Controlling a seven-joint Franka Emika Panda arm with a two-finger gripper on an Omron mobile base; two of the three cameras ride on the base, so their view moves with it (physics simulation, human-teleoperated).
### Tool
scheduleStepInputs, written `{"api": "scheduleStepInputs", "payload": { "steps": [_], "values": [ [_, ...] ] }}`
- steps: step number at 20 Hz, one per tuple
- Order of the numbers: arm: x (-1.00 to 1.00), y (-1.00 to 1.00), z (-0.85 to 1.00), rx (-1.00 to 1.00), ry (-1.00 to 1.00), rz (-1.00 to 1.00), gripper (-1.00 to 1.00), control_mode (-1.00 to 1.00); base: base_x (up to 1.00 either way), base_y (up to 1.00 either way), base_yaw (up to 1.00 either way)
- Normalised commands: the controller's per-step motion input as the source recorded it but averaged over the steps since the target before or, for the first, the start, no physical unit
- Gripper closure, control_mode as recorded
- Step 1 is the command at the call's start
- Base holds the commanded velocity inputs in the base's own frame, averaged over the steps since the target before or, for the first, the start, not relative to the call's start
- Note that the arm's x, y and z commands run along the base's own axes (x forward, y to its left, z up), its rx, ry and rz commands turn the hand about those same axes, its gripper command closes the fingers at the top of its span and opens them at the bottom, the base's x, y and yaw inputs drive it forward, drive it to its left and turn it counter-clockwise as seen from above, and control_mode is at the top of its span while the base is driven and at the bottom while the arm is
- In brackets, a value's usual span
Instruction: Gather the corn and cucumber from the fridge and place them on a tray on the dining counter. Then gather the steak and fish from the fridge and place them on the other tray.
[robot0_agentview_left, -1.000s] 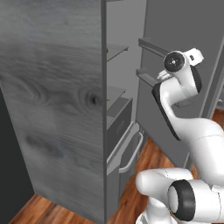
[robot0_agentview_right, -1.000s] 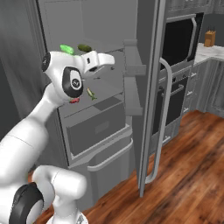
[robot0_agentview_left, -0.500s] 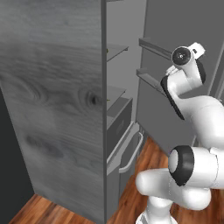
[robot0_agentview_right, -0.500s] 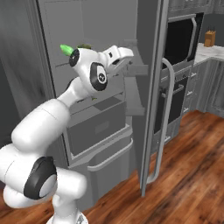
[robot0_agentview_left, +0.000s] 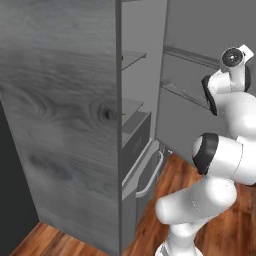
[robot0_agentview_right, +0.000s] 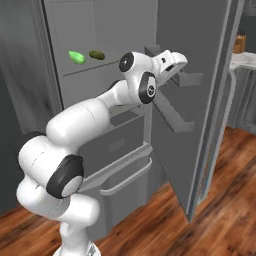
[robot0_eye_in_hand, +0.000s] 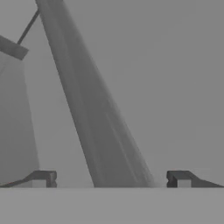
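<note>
The end effector (robot0_eye_in_hand: 111, 179) is spread wide and grasps nothing: in the hand view its two dark fingertips (robot0_eye_in_hand: 43, 178) stand far apart at the bottom, with a smooth grey slanted panel and a thin dark ledge beyond them. In the right base view the end effector (robot0_agentview_right: 176, 64) sits at the end of the white arm, raised to about the height of the upper shelf and reaching forward towards the inner face of the open door (robot0_agentview_right: 200, 100). The arm is folded in a tall arc: a thick glossy white lower link with a dark round joint near the base, then a long upper link rising to a dark-capped wrist.

The fridge (robot0_agentview_right: 100, 45) is plain matt grey, with its door swung open. The side panel (robot0_agentview_left: 65, 120), nearest in the left base view, has a woodgrain-like grey surface. Low in the fridge is a boxy grey drawer (robot0_agentview_right: 120, 150) with a pale curved bar handle. The door carries narrow grey shelves on its inner face.

Farther back, on an upper shelf of the fridge, lie the corn (robot0_agentview_right: 76, 56) and the cucumber (robot0_agentview_right: 97, 55), just beside each other but apart. The corn is a glossy bright green oblong, its long axis slanting down to the right. The cucumber is a darker olive stub, lying roughly level, to the right of the corn.

The floor (robot0_agentview_right: 220, 210) is reddish-brown wood planks.
</note>
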Motion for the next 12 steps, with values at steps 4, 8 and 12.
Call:
{"api": "scheduleStepInputs", "payload": {
  "steps": [4, 8, 12],
  "values": [
    [-0.1, -0.05, 0.14, -0.11, -0.02, 0.09, -1.0, -1.0, 0.0, 0.0, 0.0],
    [-0.44, 0.9, 0.38, -0.13, 0.0, 0.13, -1.0, -1.0, 0.0, 0.0, 0.0],
    [-0.36, 1.0, 0.41, -0.15, 0.0, 0.14, -1.0, -1.0, 0.0, 0.0, 0.0]
  ]
}}
